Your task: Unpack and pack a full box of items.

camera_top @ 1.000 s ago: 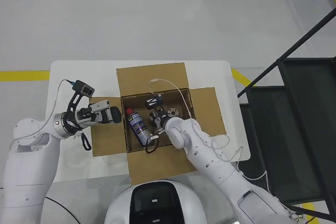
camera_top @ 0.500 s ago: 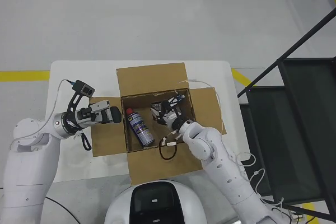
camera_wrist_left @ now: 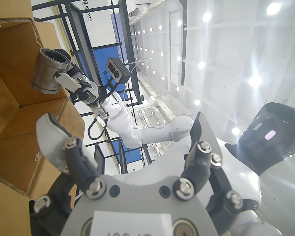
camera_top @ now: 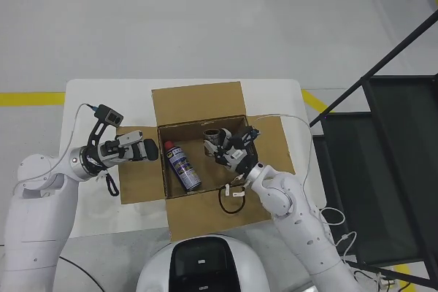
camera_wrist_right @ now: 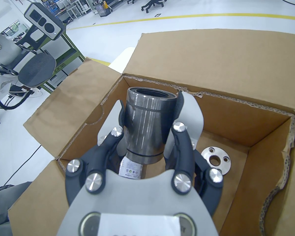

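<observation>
Right wrist view reveals a flange [camera_wrist_right: 215, 159] on the box [camera_wrist_right: 211, 57] floor; overhead, the right gripper [camera_wrist_right: 152, 104] clamps a metal cylinder [camera_wrist_right: 143, 128] at its ten o'clock.

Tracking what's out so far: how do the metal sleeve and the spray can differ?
The metal sleeve is clamped in the right gripper over the box; the spray can lies loose on the box floor. The sleeve is bare grey and hollow; the can is labelled, with a red cap. Both are cylinders.
</observation>
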Available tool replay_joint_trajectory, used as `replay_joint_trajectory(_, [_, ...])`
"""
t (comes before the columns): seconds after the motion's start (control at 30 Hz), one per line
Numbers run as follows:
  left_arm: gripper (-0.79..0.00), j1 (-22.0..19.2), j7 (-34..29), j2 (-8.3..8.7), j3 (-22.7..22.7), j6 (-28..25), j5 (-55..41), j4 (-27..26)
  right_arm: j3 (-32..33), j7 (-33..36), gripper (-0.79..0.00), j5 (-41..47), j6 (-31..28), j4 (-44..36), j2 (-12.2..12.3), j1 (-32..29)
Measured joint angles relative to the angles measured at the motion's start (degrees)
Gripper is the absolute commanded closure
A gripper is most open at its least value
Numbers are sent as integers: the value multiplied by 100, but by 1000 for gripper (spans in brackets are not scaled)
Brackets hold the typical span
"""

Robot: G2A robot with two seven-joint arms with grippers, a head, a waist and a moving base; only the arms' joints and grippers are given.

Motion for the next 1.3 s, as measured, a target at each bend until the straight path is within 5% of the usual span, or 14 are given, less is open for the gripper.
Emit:
replay_joint_trajectory(0.47, [-785, 0, 0, 0, 0, 0, 0, 0, 33, -126, 0, 192, 10, -28, -2, -31])
replay_joint_trajectory(0.6, [-785, 0, 0, 0, 0, 0, 0, 0, 315, -409, 0, 581, -694, -122, 71, -142])
replay_joint_trajectory(0.87, [-785, 0, 0, 0, 0, 0, 0, 0, 1480, -1479, 0, 686, -1482, -477, 256, -870])
replay_joint_trajectory(1.3, [-785, 0, 0, 0, 0, 0, 0, 0, 2569, -3168, 0, 159, -1327, 159, 363, -1421])
